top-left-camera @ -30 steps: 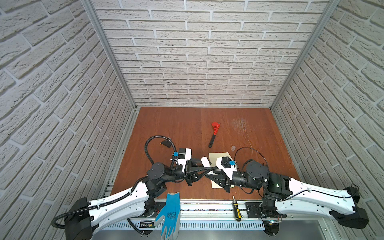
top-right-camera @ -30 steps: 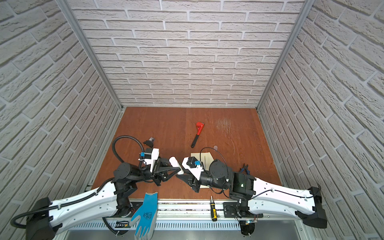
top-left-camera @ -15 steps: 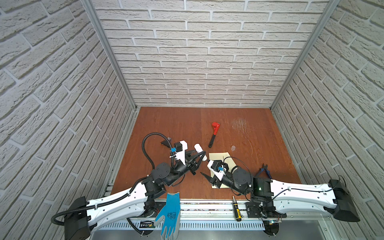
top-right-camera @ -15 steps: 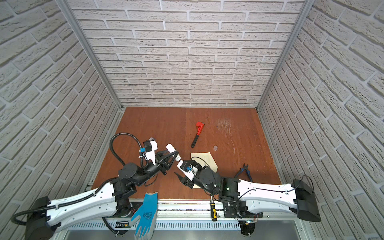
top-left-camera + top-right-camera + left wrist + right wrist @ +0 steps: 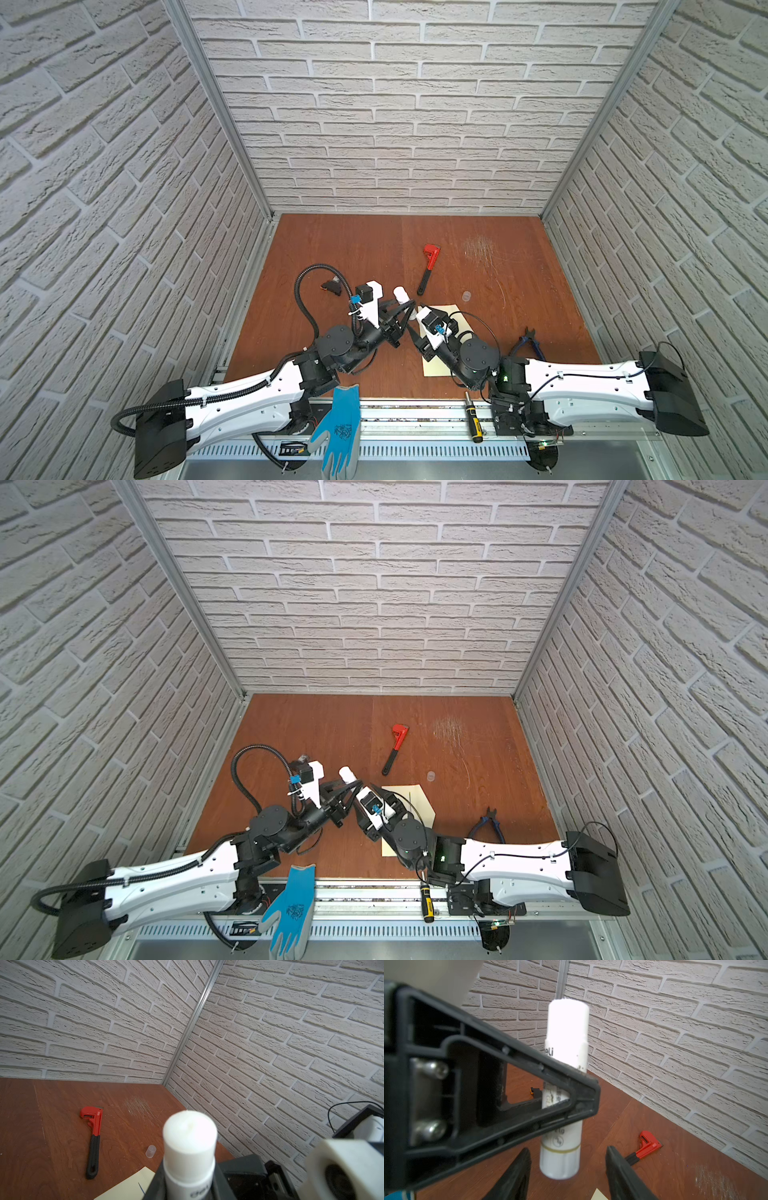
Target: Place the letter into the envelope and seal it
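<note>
The envelope [image 5: 415,796] lay flat under the right arm, and the letter did not show, so maybe it was inside. The right gripper [image 5: 568,1149] had come back, fingers apart around the bottom of the glue stick [image 5: 564,1043]. The left gripper [image 5: 402,311] stayed clamped on it. Gluing seemed next.

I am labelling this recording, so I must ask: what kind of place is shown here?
Probably a robot test booth, not a home: brick-pattern wall panels, metal corner posts, and robot arms mounted on a front rail.
</note>
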You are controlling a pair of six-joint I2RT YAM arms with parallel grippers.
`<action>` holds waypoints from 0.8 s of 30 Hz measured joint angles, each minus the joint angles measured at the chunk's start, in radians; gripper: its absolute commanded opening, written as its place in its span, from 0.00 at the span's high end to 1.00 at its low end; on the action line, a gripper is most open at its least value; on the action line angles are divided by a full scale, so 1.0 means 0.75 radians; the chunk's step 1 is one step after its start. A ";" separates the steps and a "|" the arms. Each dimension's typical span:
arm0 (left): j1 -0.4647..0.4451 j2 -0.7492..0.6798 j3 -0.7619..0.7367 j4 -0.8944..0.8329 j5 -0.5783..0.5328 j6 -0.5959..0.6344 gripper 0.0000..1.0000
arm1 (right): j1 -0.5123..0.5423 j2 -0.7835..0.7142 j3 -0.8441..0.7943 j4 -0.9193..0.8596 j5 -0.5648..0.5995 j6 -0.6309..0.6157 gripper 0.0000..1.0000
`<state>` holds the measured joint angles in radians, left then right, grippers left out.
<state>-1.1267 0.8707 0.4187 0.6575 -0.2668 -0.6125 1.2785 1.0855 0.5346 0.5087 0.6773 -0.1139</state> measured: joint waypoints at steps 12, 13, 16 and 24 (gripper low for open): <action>-0.004 0.045 0.001 0.026 0.003 -0.002 1.00 | 0.001 0.037 0.031 0.001 0.015 0.002 0.68; -0.004 0.049 0.001 0.030 0.003 -0.002 1.00 | 0.001 0.041 0.032 0.002 0.015 0.001 0.70; -0.004 0.054 0.001 0.034 0.005 -0.004 1.00 | 0.001 0.050 0.033 0.004 0.020 0.004 0.74; -0.009 0.054 0.001 0.042 0.011 -0.012 1.00 | 0.001 0.050 0.047 -0.011 0.009 0.011 0.53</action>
<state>-1.1336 0.9115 0.4191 0.6888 -0.2584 -0.6212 1.2793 1.1229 0.5697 0.5007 0.6838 -0.1055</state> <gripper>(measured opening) 0.272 0.450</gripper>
